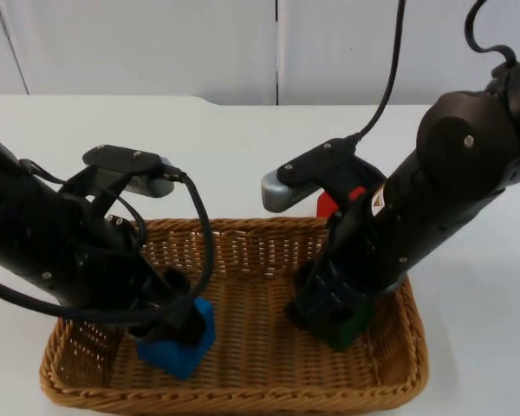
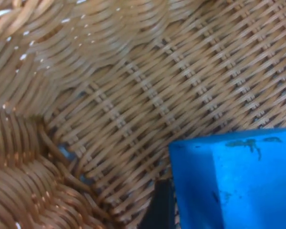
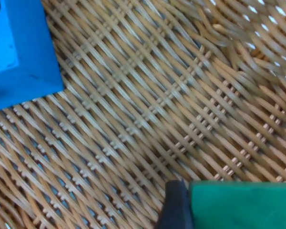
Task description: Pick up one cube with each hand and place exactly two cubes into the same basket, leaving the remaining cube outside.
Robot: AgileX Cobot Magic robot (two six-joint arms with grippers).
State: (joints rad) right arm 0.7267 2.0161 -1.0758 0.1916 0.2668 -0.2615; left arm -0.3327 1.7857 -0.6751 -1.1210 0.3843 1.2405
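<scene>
A woven wicker basket [image 1: 243, 400] sits at the front of the table. My left gripper [image 1: 169, 325] is down inside its left half, part open around a blue cube [image 1: 188, 351] that sits low on the weave. In the left wrist view the blue cube [image 2: 238, 181] lies against one black fingertip [image 2: 159, 210]. My right gripper [image 1: 329, 303] is inside the right half, shut on a green cube [image 1: 348, 331]. The right wrist view has the green cube [image 3: 243, 205] beside a fingertip [image 3: 174, 210], with the blue cube [image 3: 16, 47] farther off. A red cube [image 1: 328, 205] stands on the table just behind the basket, partly hidden by the right arm.
The basket's woven floor [image 3: 157, 119] between the two cubes is bare. White table [image 1: 243, 147] stretches behind the basket to the grey partition wall. Both arms lean over the basket's rim from the sides.
</scene>
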